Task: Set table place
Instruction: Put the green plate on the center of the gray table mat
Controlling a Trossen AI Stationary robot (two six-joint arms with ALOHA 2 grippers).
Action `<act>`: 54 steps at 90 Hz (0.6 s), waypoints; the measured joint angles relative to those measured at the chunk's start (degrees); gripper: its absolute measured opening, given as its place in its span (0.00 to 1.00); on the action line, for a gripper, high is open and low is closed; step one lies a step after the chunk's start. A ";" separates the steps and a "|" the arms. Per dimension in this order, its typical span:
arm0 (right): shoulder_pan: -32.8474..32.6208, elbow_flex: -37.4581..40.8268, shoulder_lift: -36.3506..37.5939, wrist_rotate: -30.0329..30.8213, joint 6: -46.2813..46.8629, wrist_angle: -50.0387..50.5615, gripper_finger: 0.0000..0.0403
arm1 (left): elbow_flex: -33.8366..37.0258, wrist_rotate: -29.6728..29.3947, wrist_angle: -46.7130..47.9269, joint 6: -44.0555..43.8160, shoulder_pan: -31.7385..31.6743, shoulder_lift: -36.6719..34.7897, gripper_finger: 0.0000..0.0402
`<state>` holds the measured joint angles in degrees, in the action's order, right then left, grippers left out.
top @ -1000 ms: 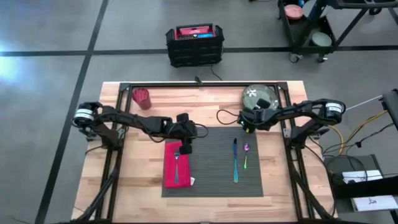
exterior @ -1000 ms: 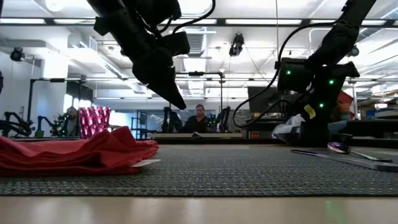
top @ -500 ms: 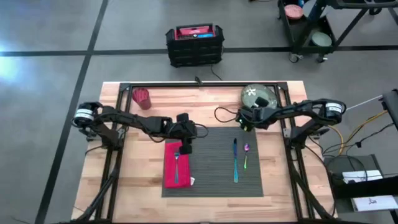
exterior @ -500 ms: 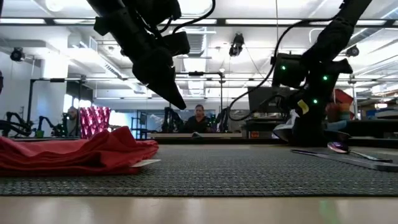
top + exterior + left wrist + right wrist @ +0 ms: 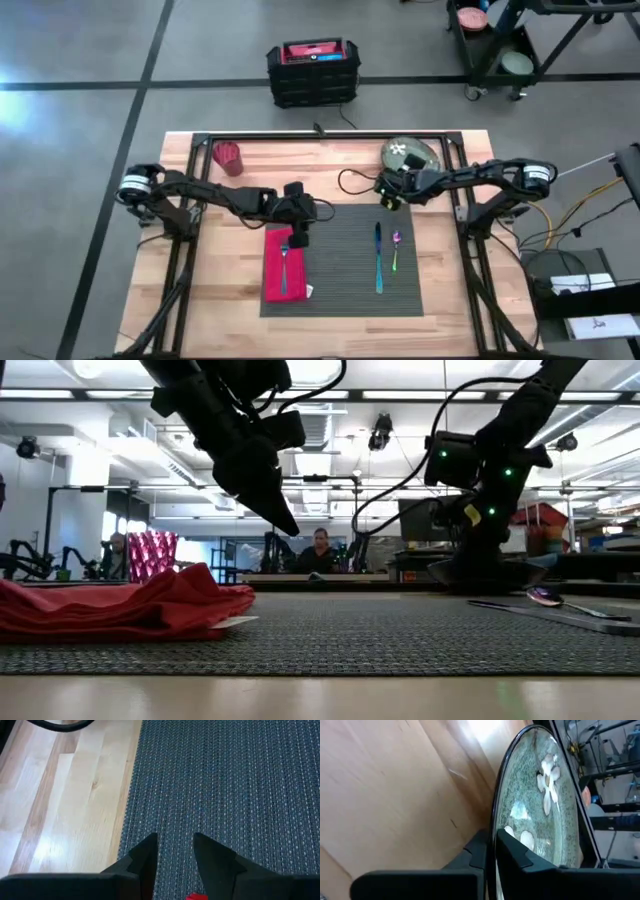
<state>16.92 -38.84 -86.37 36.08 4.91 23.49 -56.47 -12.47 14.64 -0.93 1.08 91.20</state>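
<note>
Since a second ago our right tool [image 5: 392, 190] has dragged the green plate [image 5: 408, 155] leftward, pinching its rim so we can swing it onto the grey placemat [image 5: 345, 290] nearby. Left tool [image 5: 175, 851] hovers slightly open, empty.

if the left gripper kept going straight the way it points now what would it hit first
Most likely the placemat. The left gripper points down at its ribbed weave near the edge by the wooden tabletop, fingers slightly apart and holding nothing. Nothing shows in between, though how high it hangs is unclear.
</note>
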 joint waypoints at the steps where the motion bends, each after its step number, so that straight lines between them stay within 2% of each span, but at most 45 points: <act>1: -0.04 -0.01 0.00 -0.01 0.00 0.02 0.01 | 0.00 0.00 0.01 0.00 0.00 0.00 0.28; 54: -1.38 -0.07 0.00 -0.14 0.64 -0.01 0.02 | 0.00 0.00 0.00 0.00 -0.01 0.00 0.28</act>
<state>15.53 -38.92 -86.37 35.94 5.54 23.49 -56.47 -12.47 14.63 -0.93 1.07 91.20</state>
